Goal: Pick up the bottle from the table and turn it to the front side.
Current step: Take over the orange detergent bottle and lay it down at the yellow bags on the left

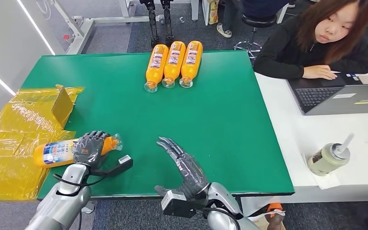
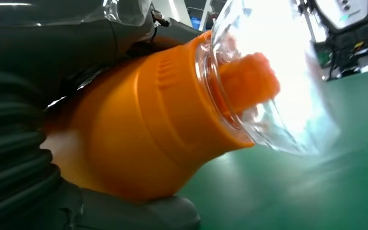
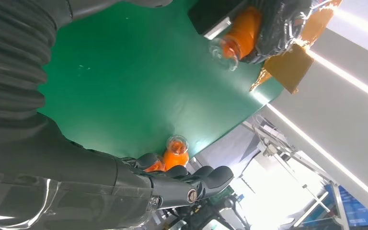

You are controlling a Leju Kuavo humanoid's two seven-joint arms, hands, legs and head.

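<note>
Head view: the left hand (image 1: pixel 91 148) grips the orange bottle (image 1: pixel 57 152) lying sideways at the green table's (image 1: pixel 220 120) near-left edge; the right hand (image 1: pixel 184 165) hovers empty, fingers spread. Left wrist view: clear cap (image 2: pixel 273 81) protrudes past the hand. Right wrist view: fingers (image 3: pixel 206 179) extended

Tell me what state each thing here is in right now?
Left hand: gripping an orange bottle, held on its side.
Right hand: open, holding nothing.
Three bottles: lying side by side at the table's far edge.
Laptop: lid open.
Drink cup: upright, straw in.
</note>
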